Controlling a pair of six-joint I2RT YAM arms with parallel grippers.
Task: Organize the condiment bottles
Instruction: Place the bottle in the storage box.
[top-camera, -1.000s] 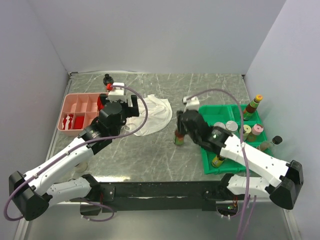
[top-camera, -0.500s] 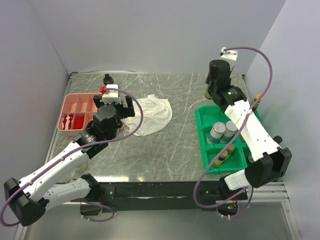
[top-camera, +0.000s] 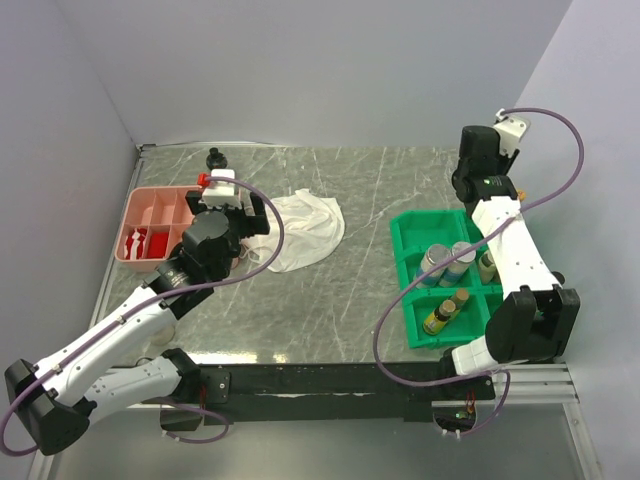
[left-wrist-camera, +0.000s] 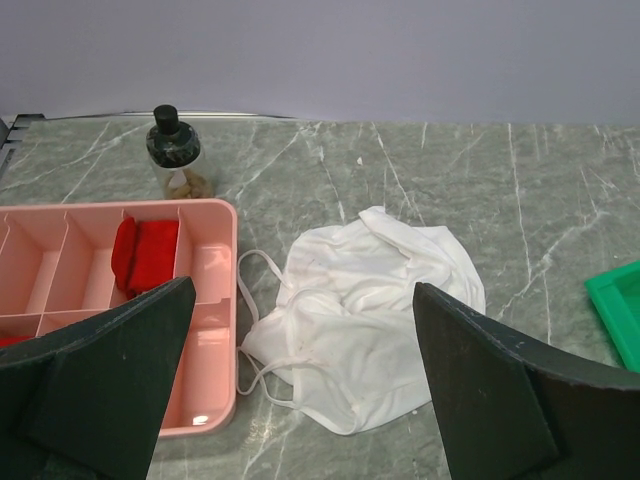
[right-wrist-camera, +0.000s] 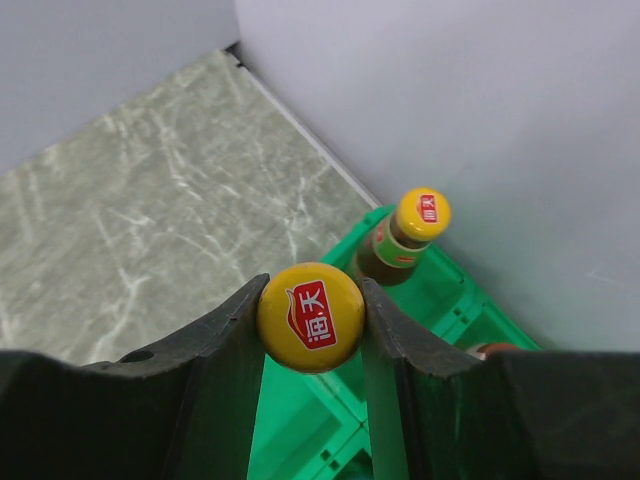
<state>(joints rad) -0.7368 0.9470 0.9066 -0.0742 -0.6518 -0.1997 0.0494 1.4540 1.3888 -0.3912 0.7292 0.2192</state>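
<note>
The right gripper (right-wrist-camera: 312, 292) is clamped on the yellow cap of a bottle (right-wrist-camera: 310, 320). It holds the bottle in the air over the far end of the green tray (top-camera: 400, 235), by the table's (top-camera: 370, 300) far right corner. Below and just beyond it, a 2nd yellow-capped bottle (right-wrist-camera: 410, 232) stands upright in the tray.

From above, the tray's middle row holds 2 silver-capped jars (top-camera: 433, 262) side by side, with a small bottle (top-camera: 487, 265) to their right. An amber bottle (top-camera: 443, 312) sits in the near row.

The left gripper (left-wrist-camera: 300, 295) has its jaws wide apart and empty, above the gap between the pink tray (left-wrist-camera: 215, 330) and the white cloth (left-wrist-camera: 370, 300). A black-capped bottle (left-wrist-camera: 175, 150) stands upright near the table's far edge, just beyond the pink tray's far right corner. Red pieces (left-wrist-camera: 145, 250) lie in several compartments of the pink tray.
</note>
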